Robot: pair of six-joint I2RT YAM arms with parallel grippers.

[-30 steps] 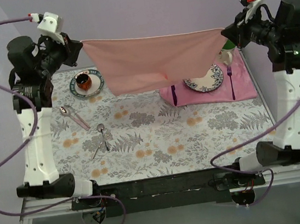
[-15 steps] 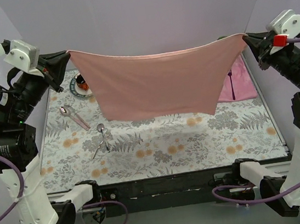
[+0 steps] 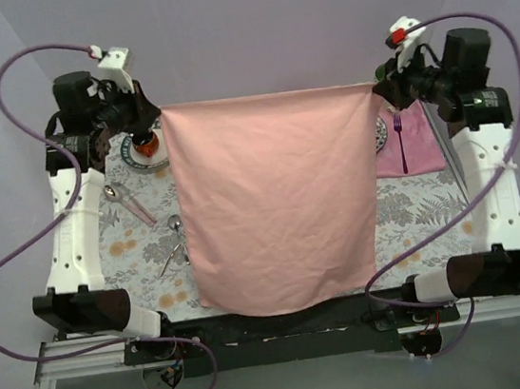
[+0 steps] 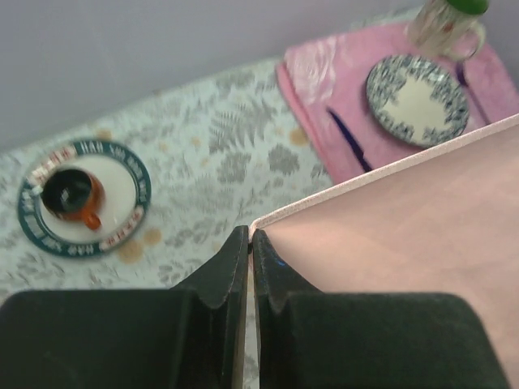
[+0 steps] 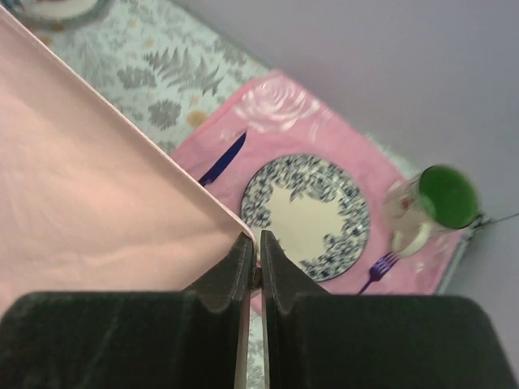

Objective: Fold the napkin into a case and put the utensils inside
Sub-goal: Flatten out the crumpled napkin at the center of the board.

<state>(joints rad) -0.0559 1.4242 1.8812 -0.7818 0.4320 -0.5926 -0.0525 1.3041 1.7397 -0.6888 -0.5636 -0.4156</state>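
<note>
The napkin (image 3: 275, 202) is one plain salmon-pink sheet, spread unfolded from the back of the table to its near edge. My left gripper (image 3: 156, 114) is shut on its back left corner (image 4: 258, 227). My right gripper (image 3: 377, 90) is shut on its back right corner (image 5: 247, 231). The cloth runs taut between them. The silver utensils (image 3: 175, 244) lie crossed on the tablecloth just left of the napkin, with a spoon (image 3: 112, 193) further left. No case is in view.
An orange cup on a ringed saucer (image 3: 146, 148) sits at the back left. At the back right, the rose-patterned placemat (image 3: 419, 147) holds a blue-patterned plate (image 5: 308, 215), a purple knife (image 5: 223, 158), a purple fork (image 3: 399, 138) and a green-filled mug (image 5: 438, 203).
Both arms came down over the table's rear. The napkin, earlier hanging in a short drape, now reaches the near edge and hides the table's middle.
</note>
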